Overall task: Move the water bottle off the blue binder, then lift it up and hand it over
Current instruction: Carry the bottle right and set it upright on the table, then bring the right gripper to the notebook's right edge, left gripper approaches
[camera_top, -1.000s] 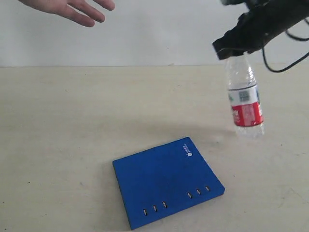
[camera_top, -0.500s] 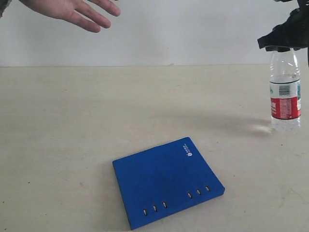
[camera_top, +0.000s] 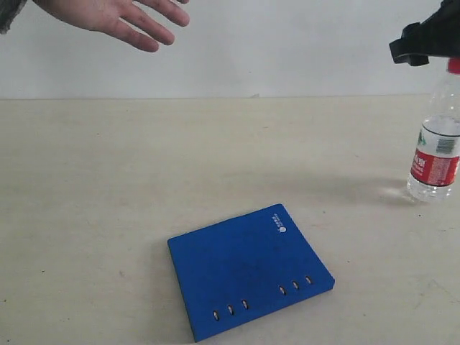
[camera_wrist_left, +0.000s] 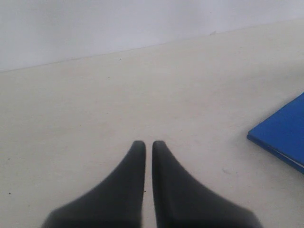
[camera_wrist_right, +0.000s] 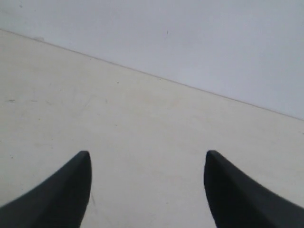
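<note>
The water bottle [camera_top: 435, 162] stands on the table at the far right edge of the exterior view, leaning a little, its red cap [camera_top: 454, 66] uncovered. My right gripper [camera_top: 422, 44] hovers just above and left of the cap, apart from it. In the right wrist view this gripper [camera_wrist_right: 147, 164] is open, with only bare table between its fingers. The blue binder [camera_top: 251, 269] lies flat at the front centre with nothing on it; one corner of the binder [camera_wrist_left: 283, 135] shows in the left wrist view. My left gripper [camera_wrist_left: 145, 145] is shut and holds nothing.
A person's open hand [camera_top: 118, 18] reaches in, palm up, at the top left. The beige table [camera_top: 144, 165] runs back to a white wall. The bottle stands close to the frame's right edge.
The right gripper carried the bottle to the right, set it on the table and let go; its cap now shows. The person's hand drifted slightly right.
</note>
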Available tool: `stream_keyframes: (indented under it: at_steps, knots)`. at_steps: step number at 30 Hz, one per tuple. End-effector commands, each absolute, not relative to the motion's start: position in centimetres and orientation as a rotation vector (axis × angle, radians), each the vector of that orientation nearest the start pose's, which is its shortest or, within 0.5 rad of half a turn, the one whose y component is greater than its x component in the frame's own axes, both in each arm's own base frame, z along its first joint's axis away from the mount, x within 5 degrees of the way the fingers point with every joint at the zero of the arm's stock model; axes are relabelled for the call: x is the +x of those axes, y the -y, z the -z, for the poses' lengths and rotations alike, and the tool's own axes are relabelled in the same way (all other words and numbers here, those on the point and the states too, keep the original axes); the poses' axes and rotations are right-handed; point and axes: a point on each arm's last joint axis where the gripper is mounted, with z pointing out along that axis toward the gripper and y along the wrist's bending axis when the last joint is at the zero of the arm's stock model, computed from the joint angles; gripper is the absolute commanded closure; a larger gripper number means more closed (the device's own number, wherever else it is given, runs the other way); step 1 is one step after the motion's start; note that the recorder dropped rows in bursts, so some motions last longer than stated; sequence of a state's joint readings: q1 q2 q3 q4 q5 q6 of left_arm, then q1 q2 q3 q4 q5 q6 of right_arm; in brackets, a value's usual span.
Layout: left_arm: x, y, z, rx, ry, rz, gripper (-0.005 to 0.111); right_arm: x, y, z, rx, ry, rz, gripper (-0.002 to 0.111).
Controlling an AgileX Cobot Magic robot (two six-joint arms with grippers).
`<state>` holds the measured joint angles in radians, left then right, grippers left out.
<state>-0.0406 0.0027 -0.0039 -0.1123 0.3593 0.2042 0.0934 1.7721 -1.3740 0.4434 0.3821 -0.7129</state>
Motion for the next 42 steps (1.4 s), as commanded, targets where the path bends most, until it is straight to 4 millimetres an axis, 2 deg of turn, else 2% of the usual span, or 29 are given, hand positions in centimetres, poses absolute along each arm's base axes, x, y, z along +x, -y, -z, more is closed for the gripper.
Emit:
stream_keyframes:
  at_steps: [1,6,9,11,17,20,23,27,33,35,38,39,42]
  knots:
    - [5.3,0.6,-18.1,0.157,-1.834,0.001,0.102,39.8,-4.8,-31.2,-0.486,-2.055,-0.025,0.047]
    - [5.3,0.6,-18.1,0.157,-1.834,0.001,0.102,37.5,-5.0,-36.1,-0.482,-1.967,-0.057,0.047]
    - [5.3,0.6,-18.1,0.157,-1.834,0.001,0.102,35.2,-5.7,-38.8,-0.518,-1.978,-0.187,0.047]
    - [5.3,0.6,-18.1,0.157,-1.834,0.001,0.102,33.3,-6.7,-39.9,-0.623,-1.999,-0.307,0.047]
    - [5.3,0.6,-18.1,0.157,-1.834,0.001,0.102,27.7,-12.1,-39.6,-1.103,-2.060,-0.769,0.047]
    - [5.3,0.6,-18.1,0.157,-1.834,0.001,0.102,26.1,-15.0,-39.0,-1.273,-2.053,-0.801,0.047]
    - [5.3,0.6,-18.1,0.157,-1.834,0.001,0.102,25.1,-17.2,-38.2,-1.392,-2.070,-0.767,0.047]
    - [5.3,0.6,-18.1,0.157,-1.834,0.001,0.102,25.1,-18.6,-35.4,-1.466,-2.129,-0.633,0.047]
    - [5.3,0.6,-18.1,0.157,-1.834,0.001,0.102,26.4,-18.4,-28.3,-1.346,-2.262,-0.554,0.047]
    - [5.3,0.6,-18.1,0.161,-1.834,-0.004,0.102,26.3,-18.5,-26.4,-1.274,-2.303,-0.581,0.047]
    - [5.4,0.4,-18.5,0.239,-1.785,-0.100,0.102,26.1,-18.4,-24.4,-1.190,-2.351,-0.610,0.047]
    - [5.5,0.5,-18.7,0.199,-1.757,-0.061,0.102,26.0,-18.3,-23.8,-1.180,-2.365,-0.605,0.047]
    - [5.5,1.3,-19.6,-0.274,-1.668,0.484,0.102,25.8,-17.8,-21.8,-1.106,-2.432,-0.572,0.047]
